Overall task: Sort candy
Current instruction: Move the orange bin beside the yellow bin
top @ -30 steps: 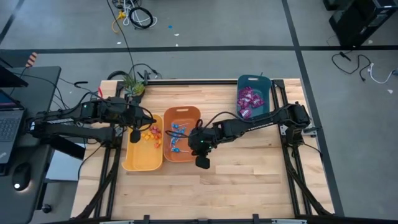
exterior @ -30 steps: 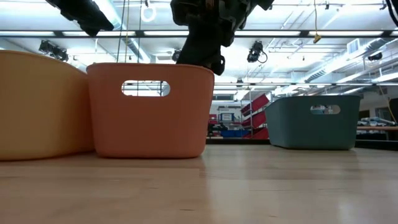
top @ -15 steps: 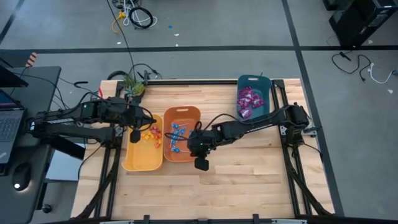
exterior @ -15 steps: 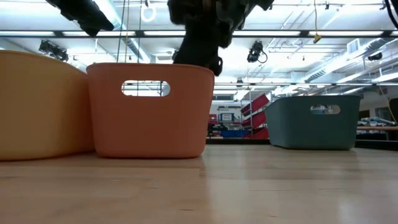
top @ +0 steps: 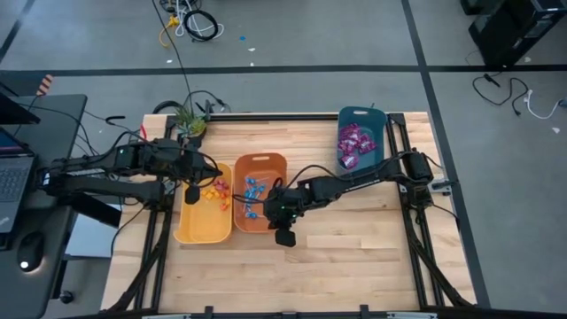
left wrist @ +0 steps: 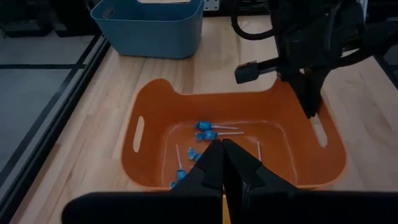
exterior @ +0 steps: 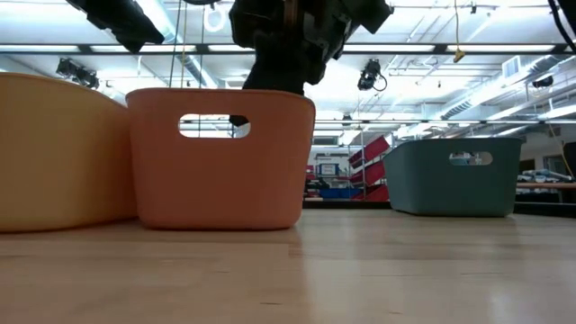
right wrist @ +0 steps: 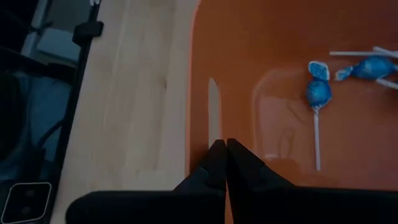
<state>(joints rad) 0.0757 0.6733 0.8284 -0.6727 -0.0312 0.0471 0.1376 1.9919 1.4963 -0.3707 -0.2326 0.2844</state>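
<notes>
Blue-wrapped lollipops [top: 252, 190] [left wrist: 208, 130] [right wrist: 318, 92] lie on the floor of the orange bin [top: 259, 159]. Tiny orange and red pieces [top: 213, 189] lie in the yellow bin [top: 199, 232]. Purple packets [top: 354, 143] fill the teal bin [top: 359, 113]. My right gripper [top: 275, 211] [right wrist: 222, 148] is shut and reaches down inside the orange bin's near end. A fingertip [exterior: 238, 120] shows through the handle slot. My left gripper [top: 192, 193] [left wrist: 222, 149] hangs shut above the yellow bin and touches nothing. My right gripper's shut fingers [right wrist: 217, 155] come from above, slanting down, and stand against the inner side of the orange bin's near end wall [right wrist: 231, 115], just beside its handle slot [right wrist: 213, 112]. Nothing shows between the fingers. The bin rests flat on the table.
The three bins stand in a row: yellow at the left, orange beside it, teal [exterior: 450, 175] at the far right corner. Bare wooden table [top: 354, 239] lies along the near side and between the orange and teal bins. A small plant [top: 188, 120] sits at the far left corner.
My right gripper has moved toward the table's left and down, from above the orange bin's right rim into its near end. The orange bin has slid a little on the table. My left arm has kept still.
</notes>
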